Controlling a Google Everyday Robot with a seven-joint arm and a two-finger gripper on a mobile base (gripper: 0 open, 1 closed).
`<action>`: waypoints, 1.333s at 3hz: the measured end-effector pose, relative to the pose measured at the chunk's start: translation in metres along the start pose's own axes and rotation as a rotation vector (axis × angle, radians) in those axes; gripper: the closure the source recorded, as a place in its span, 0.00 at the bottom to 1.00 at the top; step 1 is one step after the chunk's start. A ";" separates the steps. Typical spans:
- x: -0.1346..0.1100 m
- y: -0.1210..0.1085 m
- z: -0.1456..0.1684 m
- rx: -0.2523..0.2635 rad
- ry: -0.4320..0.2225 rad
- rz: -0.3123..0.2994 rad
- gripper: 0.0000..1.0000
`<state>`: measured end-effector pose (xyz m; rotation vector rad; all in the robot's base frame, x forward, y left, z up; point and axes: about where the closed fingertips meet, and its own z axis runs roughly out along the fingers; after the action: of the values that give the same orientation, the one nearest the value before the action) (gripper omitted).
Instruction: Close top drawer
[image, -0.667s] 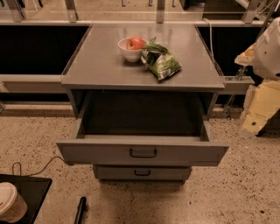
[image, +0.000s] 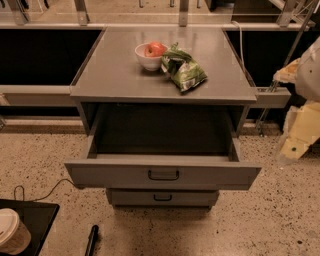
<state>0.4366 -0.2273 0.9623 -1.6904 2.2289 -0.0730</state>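
Observation:
The top drawer (image: 162, 174) of the grey metal cabinet is pulled out wide. Its long flat front panel carries one dark loop handle (image: 163, 175) at centre, and its deep dark box looks empty. My gripper (image: 296, 146) hangs on the cream-coloured arm at the right edge of the view. It is to the right of the drawer's right front corner, apart from it and well above the height of the drawer.
A white bowl with a red apple (image: 151, 53) and a green snack bag (image: 184, 71) sit on the cabinet top (image: 115, 75). A narrower lower drawer front (image: 162, 197) is shut. A paper cup (image: 11, 231) stands on a black tray at bottom left. Speckled floor surrounds the cabinet.
The arm at the right edge has dropped slightly. The drawer stands as far open as before.

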 end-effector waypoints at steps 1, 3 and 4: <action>0.033 0.010 0.044 -0.054 -0.077 0.049 0.00; 0.064 0.045 0.157 -0.286 -0.314 0.100 0.00; 0.056 0.060 0.202 -0.403 -0.422 0.080 0.00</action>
<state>0.4282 -0.2297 0.7440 -1.6064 2.0693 0.7279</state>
